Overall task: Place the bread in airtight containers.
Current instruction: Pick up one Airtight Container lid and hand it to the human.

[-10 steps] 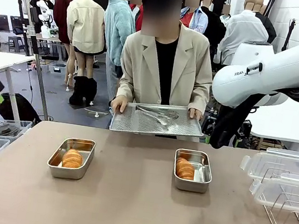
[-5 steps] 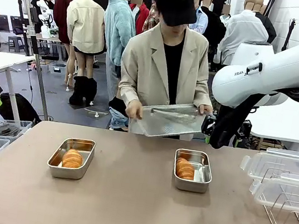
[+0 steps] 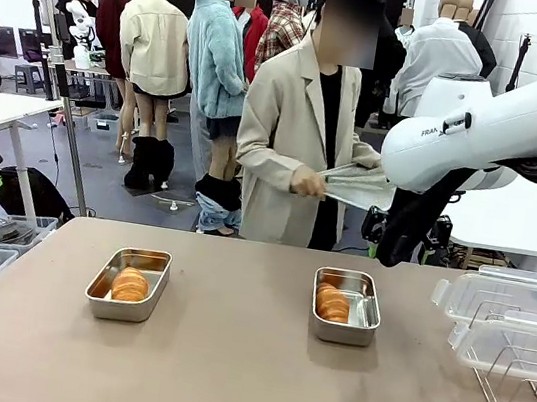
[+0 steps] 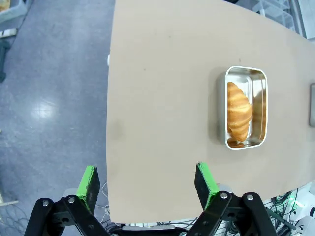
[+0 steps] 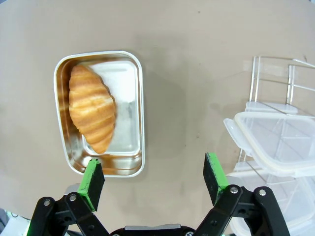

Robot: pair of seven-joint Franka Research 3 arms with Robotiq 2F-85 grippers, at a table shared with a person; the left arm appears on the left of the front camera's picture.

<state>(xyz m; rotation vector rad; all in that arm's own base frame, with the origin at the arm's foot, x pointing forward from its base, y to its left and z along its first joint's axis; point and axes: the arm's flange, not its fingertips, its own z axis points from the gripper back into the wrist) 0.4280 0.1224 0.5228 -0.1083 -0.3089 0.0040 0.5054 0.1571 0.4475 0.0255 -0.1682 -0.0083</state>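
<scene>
Two airtight containers, small steel pans open on top, stand on the brown table: the left one (image 3: 151, 266) and the right one (image 3: 365, 312). Each holds one bread, a golden ridged roll: one in the left pan (image 3: 130, 284) and one in the right pan (image 3: 332, 303). My left gripper (image 4: 146, 182) hangs open high above the table's edge, with the left pan (image 4: 258, 98) and its bread (image 4: 239, 110) well off to the side. High over the table my right gripper (image 5: 153, 174) is open, beside the right pan (image 5: 125, 98) and its bread (image 5: 92, 108).
Clear plastic lids (image 3: 502, 297) (image 5: 275, 142) rest on a wire rack (image 3: 514, 384) at the table's right side, also seen from the right wrist. The person behind the far edge holds a perforated metal tray (image 3: 357, 186). My right arm (image 3: 481, 132) reaches in from the upper right.
The person has turned toward picture right and carried the perforated tray away from the table's far edge. Both pans, the bread and my arms have stayed still.
</scene>
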